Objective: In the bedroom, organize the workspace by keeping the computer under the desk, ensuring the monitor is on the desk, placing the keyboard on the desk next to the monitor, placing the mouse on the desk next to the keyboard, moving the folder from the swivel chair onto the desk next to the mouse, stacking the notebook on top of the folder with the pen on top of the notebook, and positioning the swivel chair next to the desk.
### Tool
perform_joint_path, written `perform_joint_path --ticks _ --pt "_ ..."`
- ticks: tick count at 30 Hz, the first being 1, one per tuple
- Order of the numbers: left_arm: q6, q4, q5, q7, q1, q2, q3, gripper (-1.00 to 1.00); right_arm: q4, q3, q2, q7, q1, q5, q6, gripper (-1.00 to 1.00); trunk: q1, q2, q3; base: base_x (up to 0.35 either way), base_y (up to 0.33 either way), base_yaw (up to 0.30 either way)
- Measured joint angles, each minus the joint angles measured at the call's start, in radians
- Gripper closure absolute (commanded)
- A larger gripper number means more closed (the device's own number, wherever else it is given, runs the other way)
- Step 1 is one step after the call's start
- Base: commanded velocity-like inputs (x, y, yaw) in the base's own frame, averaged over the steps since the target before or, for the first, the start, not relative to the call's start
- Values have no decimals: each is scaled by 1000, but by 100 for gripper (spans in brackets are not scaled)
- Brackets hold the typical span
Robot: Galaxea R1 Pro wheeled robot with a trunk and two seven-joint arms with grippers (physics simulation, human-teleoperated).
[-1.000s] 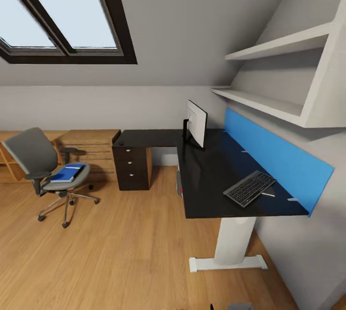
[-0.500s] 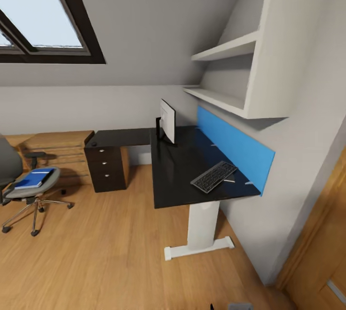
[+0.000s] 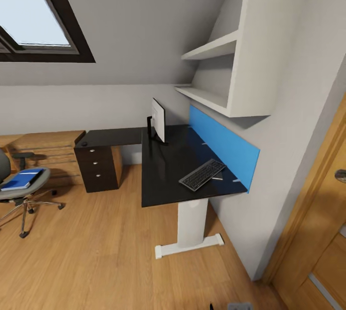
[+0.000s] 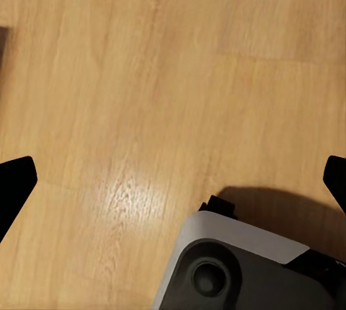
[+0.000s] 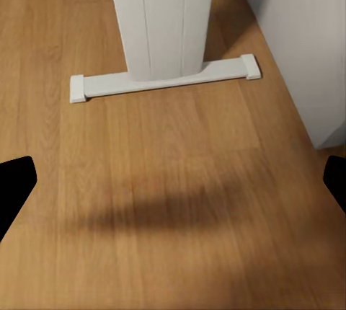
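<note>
The desk (image 3: 168, 166) has a glossy black top, with the monitor (image 3: 158, 119) standing at its far part. The keyboard (image 3: 202, 174) lies near the front end, and the thin pen (image 3: 217, 179) lies beside it by the blue panel. A small dark lump (image 3: 84, 143) on the desk's far left end could be the mouse. At the left edge stands the swivel chair (image 3: 19, 190) with the blue folder (image 3: 21, 179) on its seat. The computer and notebook are hidden. My left gripper (image 4: 173, 180) and right gripper (image 5: 173, 184) both hang open over the floor, holding nothing.
The desk's white leg and foot (image 5: 162, 79) stand just ahead of my right gripper. A wooden door (image 3: 317, 233) is at the right and white wall shelves (image 3: 216, 74) hang above the desk. A wooden dresser (image 3: 45, 149) is behind the chair. My own grey base (image 4: 238, 267) is below the left gripper.
The camera has swung to the right, so desk and chair slid left in the picture and the door came into view. No object has moved.
</note>
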Motion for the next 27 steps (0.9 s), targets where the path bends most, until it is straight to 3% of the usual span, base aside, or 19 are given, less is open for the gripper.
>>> perform_joint_path --ticks 5,11,14,15,18,23,26,27 --pt "0 0 0 0 0 0 1 -100 -20 -1 0 -2 -1 2 -1 -100 0 0 0 0 -1 0" --pt "-3 0 0 1 0 1 1 -100 -229 -9 -25 -39 -10 1 40 -100 0 0 0 0 0 0" --pt "-3 0 0 1 0 1 1 -100 -408 -7 -38 -91 -53 1 224 -100 0 0 0 0 0 0" --pt "-7 0 0 1 0 2 2 -100 -493 -7 -41 -105 -84 2 353 -100 0 0 0 0 0 0" --pt "-17 0 0 2 0 5 2 -100 -575 -8 -43 -113 -157 0 506 -100 0 0 0 0 0 0" --pt "-26 0 0 2 0 8 3 -100 -594 -36 -43 -116 -314 -7 667 -100 0 0 0 0 0 0" --pt "-28 1 1 2 0 8 3 -100 -550 -66 -42 -116 -400 -9 714 -100 0 0 0 0 0 0" --pt "-29 1 1 2 0 9 3 -100 -503 -86 -41 -115 -458 -9 732 -100 0 0 0 0 0 0"
